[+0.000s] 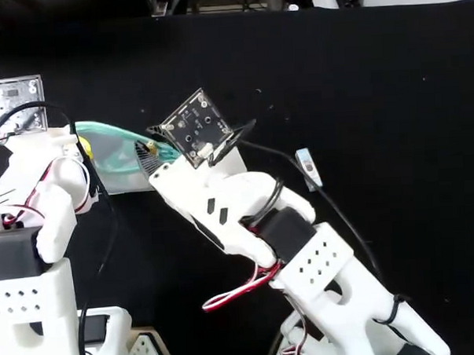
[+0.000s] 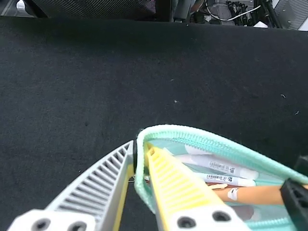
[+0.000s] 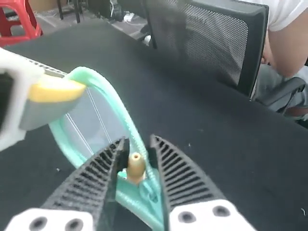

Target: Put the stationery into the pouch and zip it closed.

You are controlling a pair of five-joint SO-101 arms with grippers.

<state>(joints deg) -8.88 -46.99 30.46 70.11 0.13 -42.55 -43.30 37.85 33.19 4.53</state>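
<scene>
The left gripper's (image 2: 139,148) fingers pinch the pouch (image 2: 207,139) rim. The right gripper's (image 3: 138,139) fingers clamp the rim near one tan pen (image 3: 135,167). Two white pens (image 2: 226,168) inside carry barcode labels, unreadable.

light: bright, even | black table (image 1: 390,76): matte, dark | white right arm (image 1: 246,208): brightly lit, nearly washed out | shadows: faint

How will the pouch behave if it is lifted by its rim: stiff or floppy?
Probably floppy: the pouch rim curves in a loop where the left gripper pinches it. Its clear sides look thin, so it would likely sag. The pens inside may slide toward the low end.
</scene>
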